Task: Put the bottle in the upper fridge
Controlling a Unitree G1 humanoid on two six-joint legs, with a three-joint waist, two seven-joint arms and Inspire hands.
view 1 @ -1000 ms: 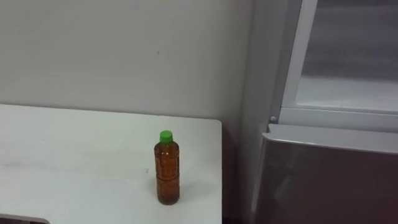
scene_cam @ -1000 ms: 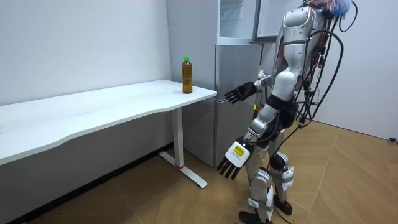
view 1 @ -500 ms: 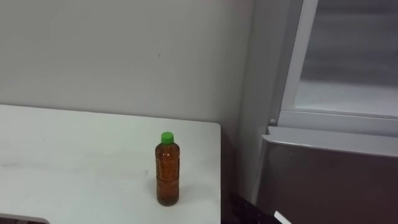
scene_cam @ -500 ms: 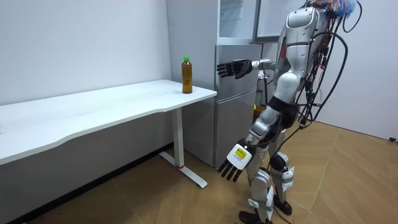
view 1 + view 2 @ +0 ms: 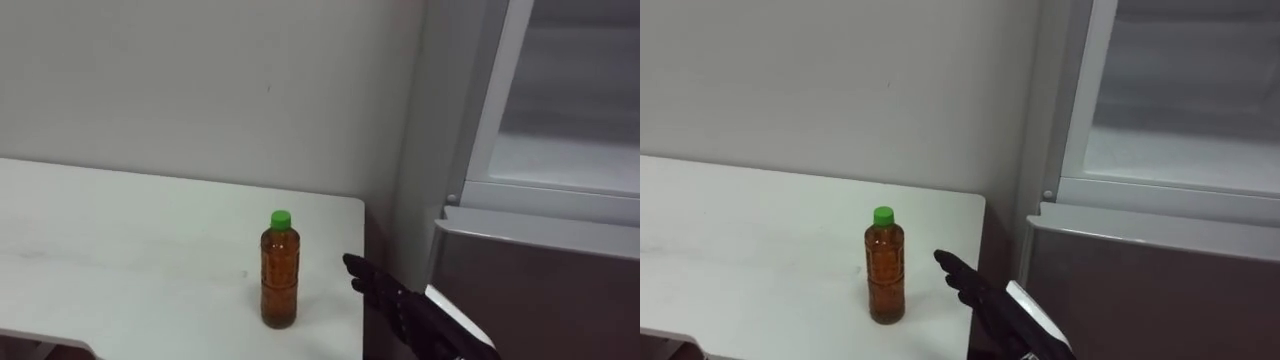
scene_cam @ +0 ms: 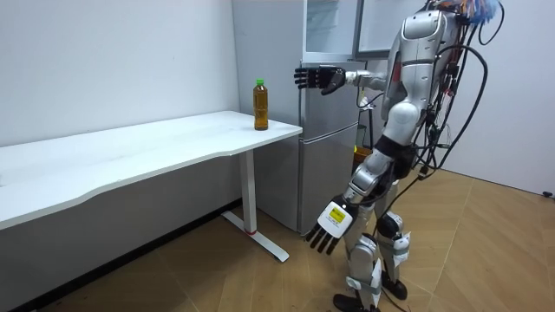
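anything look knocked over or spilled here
Nothing stands out. The bottle stands upright and capped on the table, with no spill around it. The upper fridge is open. The right hand is beside the bottle, open, not touching; the left hand hangs open.

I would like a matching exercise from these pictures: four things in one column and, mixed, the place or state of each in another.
1 bottle
2 right hand
3 left hand
4 upper fridge

a door open
b hanging low, open
c upright on the table
d raised near the bottle, not touching

Pairs: 1-c, 2-d, 3-b, 4-a
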